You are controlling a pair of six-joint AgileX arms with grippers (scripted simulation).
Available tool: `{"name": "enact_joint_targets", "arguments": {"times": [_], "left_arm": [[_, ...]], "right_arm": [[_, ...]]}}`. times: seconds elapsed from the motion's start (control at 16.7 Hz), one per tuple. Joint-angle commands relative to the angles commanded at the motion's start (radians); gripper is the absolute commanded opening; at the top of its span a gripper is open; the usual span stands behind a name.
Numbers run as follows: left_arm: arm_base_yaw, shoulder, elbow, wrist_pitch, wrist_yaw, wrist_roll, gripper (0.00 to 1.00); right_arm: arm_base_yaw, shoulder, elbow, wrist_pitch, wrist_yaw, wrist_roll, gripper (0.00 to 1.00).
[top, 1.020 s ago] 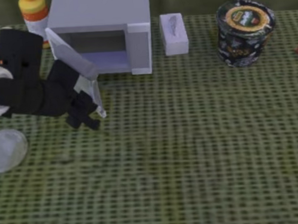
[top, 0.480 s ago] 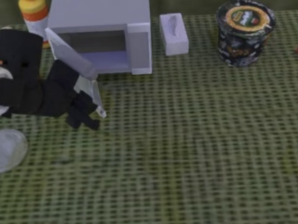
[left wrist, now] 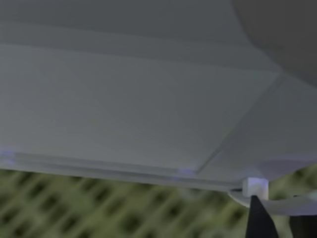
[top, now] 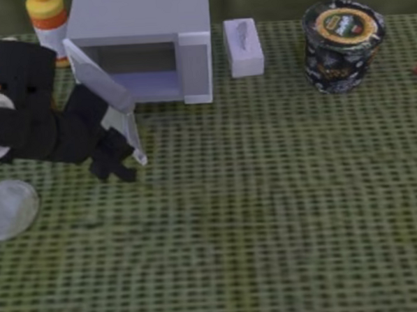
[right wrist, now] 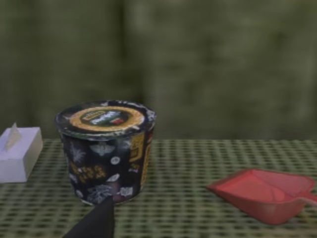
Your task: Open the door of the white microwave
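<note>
The white microwave [top: 138, 20] stands at the table's back left, its cavity exposed. Its door [top: 103, 81] is swung out toward the front left, hinged at the microwave's left corner. The thin handle [top: 139, 149] runs along the door's free edge. My left gripper [top: 125, 159] sits at that edge, shut on the handle. In the left wrist view the door [left wrist: 124, 99] fills the frame, and the handle's white mount [left wrist: 255, 187] lies just above a dark fingertip [left wrist: 258, 220]. My right gripper [right wrist: 96, 223] is outside the top view, parked facing the noodle cup.
A white tissue box [top: 243, 47] stands right of the microwave. Further right is a dark noodle cup [top: 344, 44]. An orange-and-white bottle [top: 47, 21] is behind the left arm, and a clear dish [top: 8, 208] lies front left. A red scoop [right wrist: 262, 193] lies at the far right.
My left arm has crept slightly left and back with the handle. The door has swung a touch wider.
</note>
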Motion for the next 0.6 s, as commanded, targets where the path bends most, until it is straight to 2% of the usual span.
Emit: {"name": "enact_joint_targets", "arguments": {"times": [0.3,0.6], "left_arm": [[0.028,-0.003,0.005,-0.024,0.033,0.057,0.00],[0.029,-0.003,0.005,-0.025,0.035,0.060,0.00]], "right_arm": [[0.000,0.000,0.000,0.000,0.000,0.000,1.00],[0.000,0.000,0.000,0.000,0.000,0.000,1.00]]}}
